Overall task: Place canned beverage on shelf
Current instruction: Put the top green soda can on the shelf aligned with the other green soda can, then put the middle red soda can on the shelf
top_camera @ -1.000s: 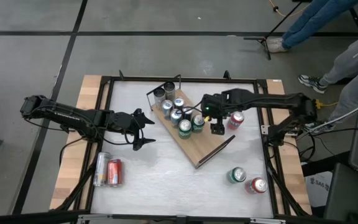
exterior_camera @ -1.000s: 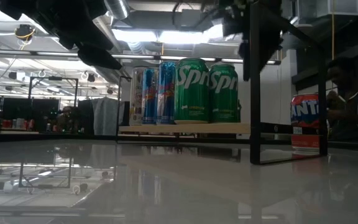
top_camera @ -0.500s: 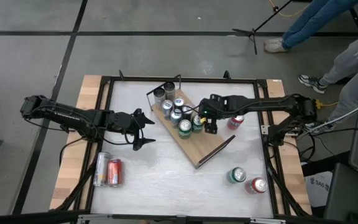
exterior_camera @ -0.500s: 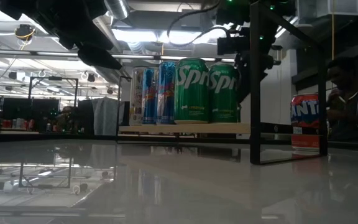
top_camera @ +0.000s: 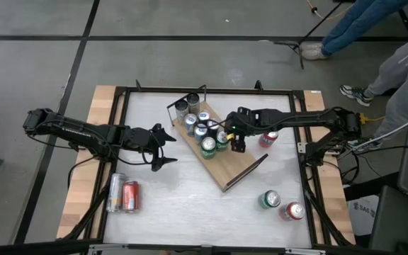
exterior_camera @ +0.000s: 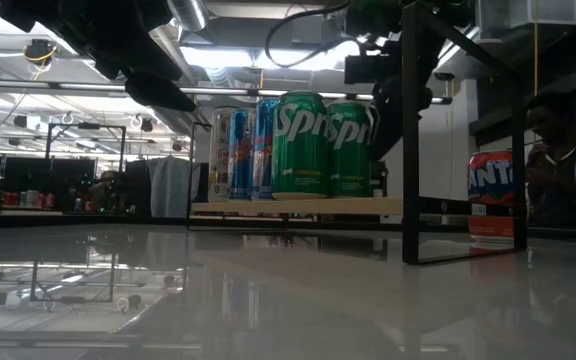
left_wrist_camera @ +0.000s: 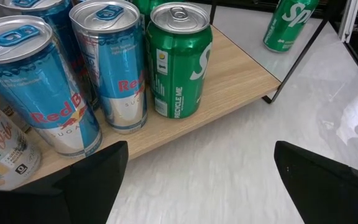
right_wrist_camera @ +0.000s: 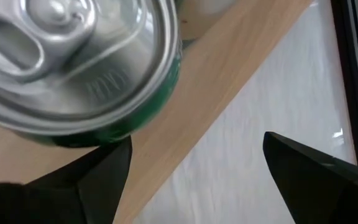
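Beside right end effector (top_camera: 236, 144): green can (top_camera: 223, 139).

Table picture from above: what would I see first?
First, the cluster of green and blue drink cans standing on the long light-brown wooden shelf lying slantwise mid-table. The right gripper, open, hangs beside the green cans; the left gripper waits open to the shelf's left.

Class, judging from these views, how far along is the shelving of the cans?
Done: several cans stand on the shelf.
In hand: the right tool, open, is beside a green can there.
Left: loose cans on the table. The left tool waits open.
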Controlling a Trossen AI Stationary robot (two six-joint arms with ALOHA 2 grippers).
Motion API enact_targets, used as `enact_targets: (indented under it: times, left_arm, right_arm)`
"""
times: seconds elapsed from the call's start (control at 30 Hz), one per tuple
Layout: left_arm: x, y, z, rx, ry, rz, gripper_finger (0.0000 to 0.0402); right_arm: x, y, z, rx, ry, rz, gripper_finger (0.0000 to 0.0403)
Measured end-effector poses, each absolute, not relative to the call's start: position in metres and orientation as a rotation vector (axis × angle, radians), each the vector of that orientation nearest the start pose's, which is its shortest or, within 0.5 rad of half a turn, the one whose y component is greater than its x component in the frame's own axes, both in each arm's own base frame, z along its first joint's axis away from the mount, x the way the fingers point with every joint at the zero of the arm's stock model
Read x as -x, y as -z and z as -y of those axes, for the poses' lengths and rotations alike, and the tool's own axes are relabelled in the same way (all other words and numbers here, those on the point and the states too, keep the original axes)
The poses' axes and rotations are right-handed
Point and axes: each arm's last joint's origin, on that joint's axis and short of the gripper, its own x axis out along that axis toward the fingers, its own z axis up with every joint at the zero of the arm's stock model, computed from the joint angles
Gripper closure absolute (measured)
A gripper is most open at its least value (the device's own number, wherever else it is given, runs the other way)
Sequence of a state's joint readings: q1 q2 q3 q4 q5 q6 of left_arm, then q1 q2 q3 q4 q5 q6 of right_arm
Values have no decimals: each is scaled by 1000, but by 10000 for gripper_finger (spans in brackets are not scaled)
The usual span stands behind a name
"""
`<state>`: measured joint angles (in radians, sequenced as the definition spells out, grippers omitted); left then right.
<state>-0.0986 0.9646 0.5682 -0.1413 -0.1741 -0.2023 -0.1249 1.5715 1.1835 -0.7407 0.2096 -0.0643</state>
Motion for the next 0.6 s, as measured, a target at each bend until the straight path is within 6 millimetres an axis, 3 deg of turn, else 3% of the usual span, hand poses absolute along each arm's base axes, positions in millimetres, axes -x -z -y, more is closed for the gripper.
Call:
enact_targets:
  times: [0.3,0.6]
  left_arm:
    - [-201,-232,15,167,-139,-521,7]
    - [-194,-237,17,533,-135,-516,7]
  right_arm:
    - [-302,-242,45,127,285,-1200,49]
    - [-302,-242,45,132,291,-1201,49]
